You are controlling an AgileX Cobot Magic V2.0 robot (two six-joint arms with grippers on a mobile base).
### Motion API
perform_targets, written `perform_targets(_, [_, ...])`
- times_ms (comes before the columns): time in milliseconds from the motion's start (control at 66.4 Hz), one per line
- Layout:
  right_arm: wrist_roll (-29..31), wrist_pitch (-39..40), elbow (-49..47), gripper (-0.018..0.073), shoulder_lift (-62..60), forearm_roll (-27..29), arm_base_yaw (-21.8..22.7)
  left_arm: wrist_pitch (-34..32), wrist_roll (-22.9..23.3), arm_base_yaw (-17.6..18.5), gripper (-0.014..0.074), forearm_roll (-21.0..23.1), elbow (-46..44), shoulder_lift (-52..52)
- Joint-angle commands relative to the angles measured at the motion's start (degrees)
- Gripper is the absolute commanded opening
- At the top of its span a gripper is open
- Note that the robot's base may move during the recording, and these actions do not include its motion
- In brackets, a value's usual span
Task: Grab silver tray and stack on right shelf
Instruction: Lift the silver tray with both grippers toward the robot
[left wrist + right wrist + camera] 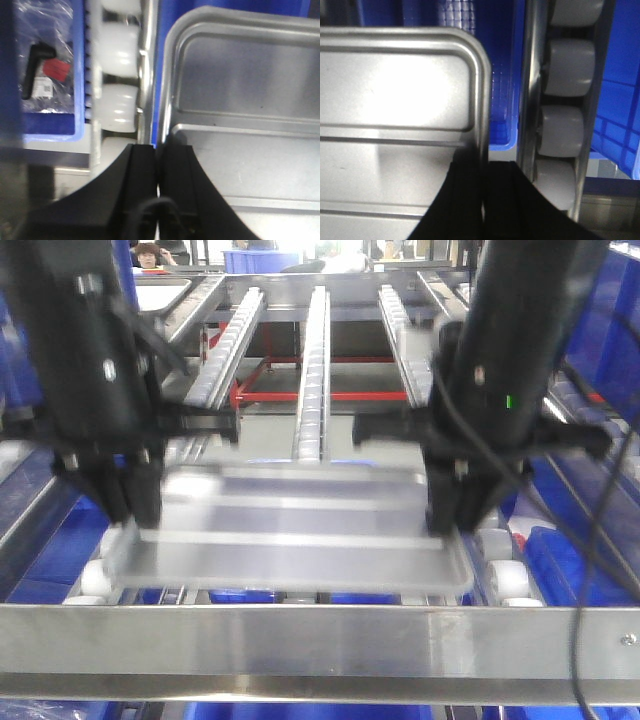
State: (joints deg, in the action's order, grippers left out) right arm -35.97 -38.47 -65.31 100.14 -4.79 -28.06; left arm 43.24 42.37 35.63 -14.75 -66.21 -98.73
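Note:
The silver tray (290, 525) is held level just above the front of the shelf (320, 640), blurred by motion in the front view. My left gripper (128, 508) is shut on the tray's left rim, and my right gripper (452, 510) is shut on its right rim. In the left wrist view the black fingers (175, 170) pinch the rolled rim of the silver tray (250, 100). The right wrist view shows the black fingers (470, 195) clamped on the silver tray's (395, 95) right edge, beside white rollers (560, 130).
Three roller tracks (315, 360) run back along the shelf over a red frame (300, 395). Blue bins (590, 560) sit beneath and to both sides. White rollers (117, 105) lie close to the tray's left edge. A person (148, 254) is far behind.

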Motion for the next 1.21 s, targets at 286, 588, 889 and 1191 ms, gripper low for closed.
perform_targets(286, [-1.5, -10.4, -4.7, 0.0052, -11.5, 0.1, -0.4, 9.4, -1.4, 1.5, -0.0085, 2.1, -4.3, 12.3])
perform_targets(588, [-8.4, -14.7, -0.6, 0.0052, -19.1, 1.7, -8.2, 13.6, 4.7, 8.8, -0.0085, 4.5, 0.9, 19.8])
perform_targets(889, [-20.5, -16.6, 8.1, 0.0055, -27.8, -1.9, -18.4, 18.4, 12.9, 17.1, -0.0085, 2.6, 6.7, 26.1])
perform_targets(1191, [-32.4, -24.1, 10.6, 0.0059, -33.5, -9.4, -29.7, 24.7, 25.5, 30.4, -0.0085, -2.8, 7.2, 28.0])
